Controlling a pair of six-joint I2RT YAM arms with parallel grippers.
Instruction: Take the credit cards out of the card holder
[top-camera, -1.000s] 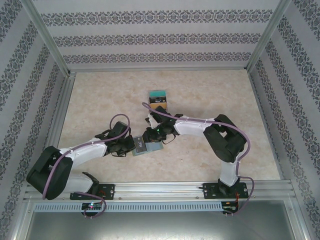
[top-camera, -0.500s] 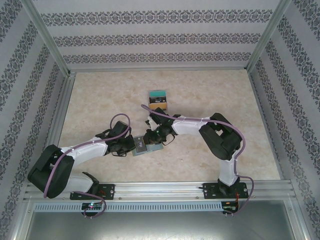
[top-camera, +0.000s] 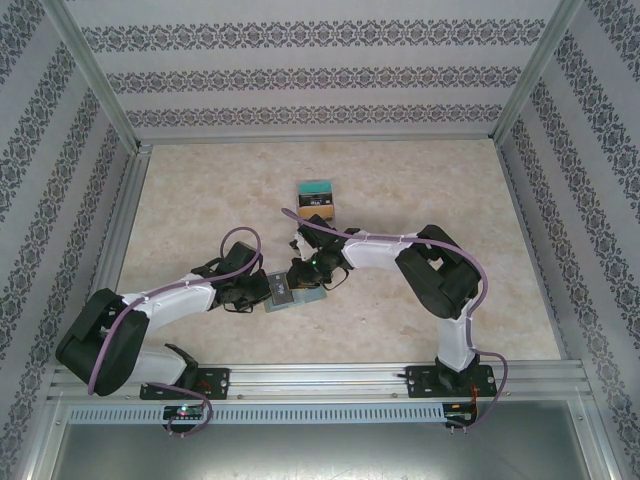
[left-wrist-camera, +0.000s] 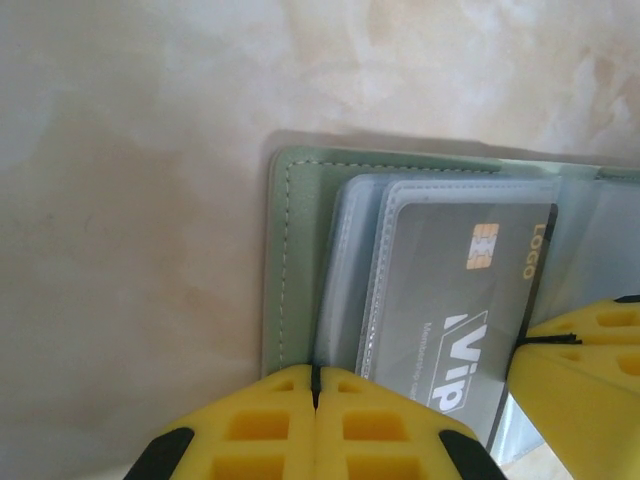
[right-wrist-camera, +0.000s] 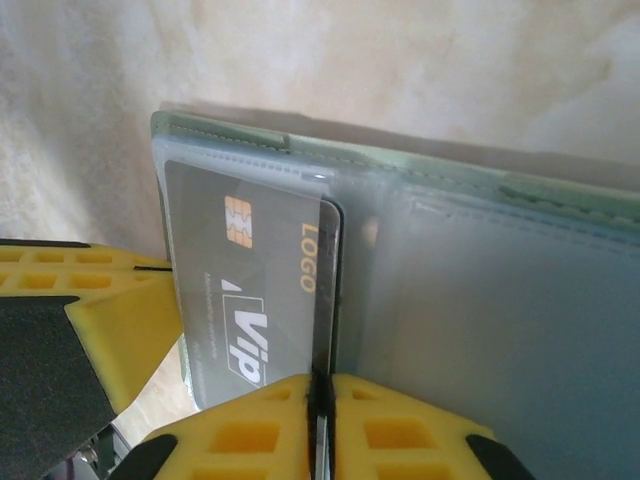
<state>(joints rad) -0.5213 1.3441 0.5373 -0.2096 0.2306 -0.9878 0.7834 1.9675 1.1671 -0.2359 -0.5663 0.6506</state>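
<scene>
Card holder (left-wrist-camera: 300, 260): soft grey-green cover with stitched edge, open flat on the marbled beige table (left-wrist-camera: 130, 200), clear glossy pockets facing up. Black card (right-wrist-camera: 250, 290): thin and rigid, with a gold chip and pale "VIP" print, in the outer sleeve. Left gripper (left-wrist-camera: 315, 385): yellow ribbed fingers pressed together at the left edge of the holder's clear pockets. Right gripper (right-wrist-camera: 320, 392): jaws closed, pinching the black card's long edge. Teal card (top-camera: 316, 186) lies farther back on the table, well apart.

Reads "LOGO" in gold and "ViP" in white on grey card (right-wrist-camera: 250, 300) in card holder (left-wrist-camera: 295, 260); smaller print illegible.
</scene>
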